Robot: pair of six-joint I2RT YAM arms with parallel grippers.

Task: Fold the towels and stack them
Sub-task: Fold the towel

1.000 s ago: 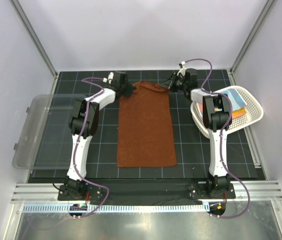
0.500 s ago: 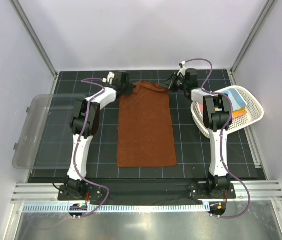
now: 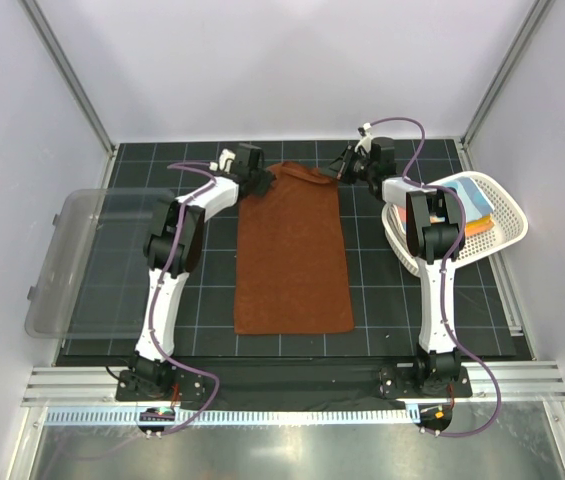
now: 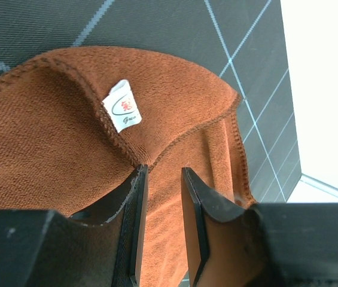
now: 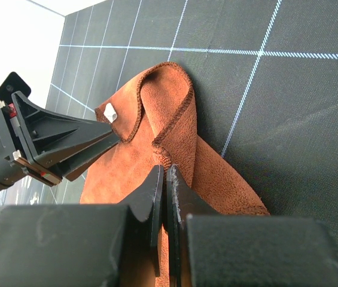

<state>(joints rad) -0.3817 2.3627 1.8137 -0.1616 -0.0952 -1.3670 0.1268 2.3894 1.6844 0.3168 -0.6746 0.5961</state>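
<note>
1. Down the middle of the mat [image 3: 392, 300] the brown towel [image 3: 294, 260] is lying flat and lengthwise, its far edge rumpled. I reckon the first fold is only getting set up, with nothing folded or stacked yet.
2. At the far right corner the right gripper [image 5: 164, 168] is pinching the hem, jaws closed on it. At the far left corner the left gripper [image 4: 161, 173] is sitting with jaws narrowly parted, the curled hem right at its tips and not clamped.
3. Next, to my eye, the left one is needing to bite that hem. Then both are wanting to lift together and carry the far edge toward the near one, keeping level.
4. Left of the towel a clear bin [image 3: 72, 250] is sitting well apart, blocking nothing.
5. Right of it a white basket [image 3: 510, 230] is holding the small towels [image 3: 472, 200]. The right arm is reaching past its left rim, so a wide swing is risking a knock.
6. On the turned-over left corner a white tag [image 4: 122, 106] is showing.
</note>
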